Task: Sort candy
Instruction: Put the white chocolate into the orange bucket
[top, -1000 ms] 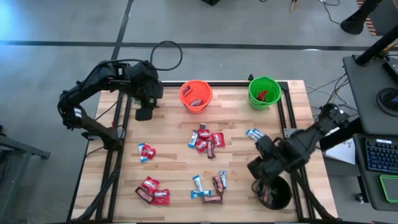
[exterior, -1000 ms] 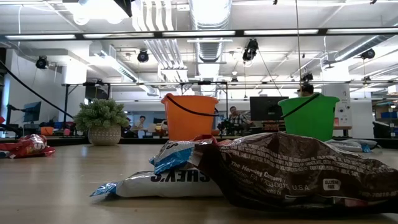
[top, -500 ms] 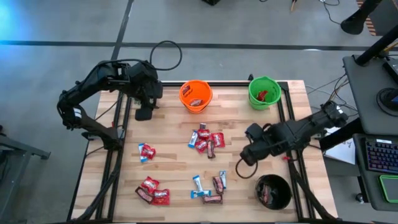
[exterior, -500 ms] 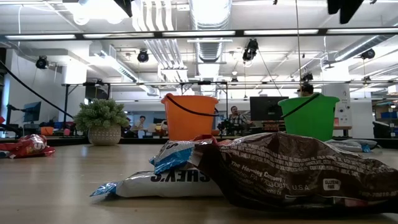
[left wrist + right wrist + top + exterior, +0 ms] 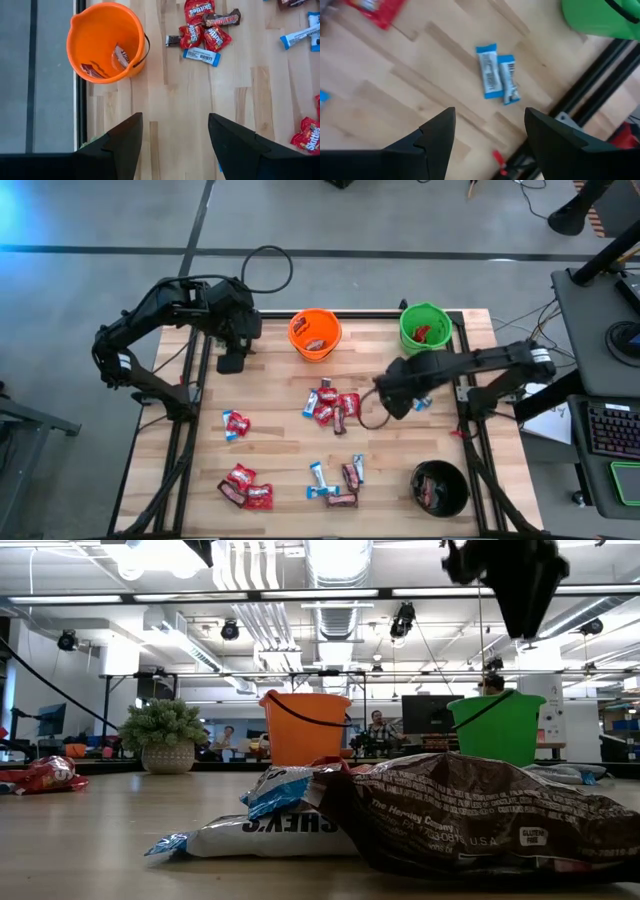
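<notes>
With the left gripper [image 5: 172, 145] idling open at upper left, candy [image 5: 330, 406] is lying mid-frame, and the nearer right gripper [image 5: 388, 402], fingers apart and empty, is hovering just right of that pile.

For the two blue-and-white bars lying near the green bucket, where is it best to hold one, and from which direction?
Probably from straight above, across the narrow middle of one of the blue-and-white bars. They lie flat and touching, so the open right pincer should take the bar's free long edge, away from the green bucket.
</notes>
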### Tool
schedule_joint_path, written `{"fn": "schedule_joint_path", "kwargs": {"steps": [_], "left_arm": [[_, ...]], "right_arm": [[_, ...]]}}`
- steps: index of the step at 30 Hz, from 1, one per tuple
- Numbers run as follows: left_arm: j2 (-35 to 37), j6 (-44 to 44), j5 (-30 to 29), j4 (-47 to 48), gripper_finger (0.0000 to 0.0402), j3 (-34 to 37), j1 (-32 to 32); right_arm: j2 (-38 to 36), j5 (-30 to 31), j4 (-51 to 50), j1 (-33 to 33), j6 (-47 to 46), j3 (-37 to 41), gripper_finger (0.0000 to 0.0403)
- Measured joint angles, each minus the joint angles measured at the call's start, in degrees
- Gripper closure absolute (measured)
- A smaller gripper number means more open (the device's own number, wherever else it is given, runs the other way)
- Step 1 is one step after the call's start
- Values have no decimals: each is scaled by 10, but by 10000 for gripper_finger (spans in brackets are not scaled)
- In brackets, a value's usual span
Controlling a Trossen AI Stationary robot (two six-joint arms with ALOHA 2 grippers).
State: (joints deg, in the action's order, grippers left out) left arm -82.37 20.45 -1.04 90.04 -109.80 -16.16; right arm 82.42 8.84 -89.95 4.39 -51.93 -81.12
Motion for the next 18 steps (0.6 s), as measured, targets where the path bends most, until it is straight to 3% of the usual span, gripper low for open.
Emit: {"fn": "schedule_joint_path", "kwargs": {"steps": [10,18], "left_arm": [[0,1,-119,0,194,0,-1],[0,-6,-179,0,194,0,-1]], "right_arm": [[-35,-69,33,-128,154,103,174],[-95,-102,100,-195,181,186,174]]}}
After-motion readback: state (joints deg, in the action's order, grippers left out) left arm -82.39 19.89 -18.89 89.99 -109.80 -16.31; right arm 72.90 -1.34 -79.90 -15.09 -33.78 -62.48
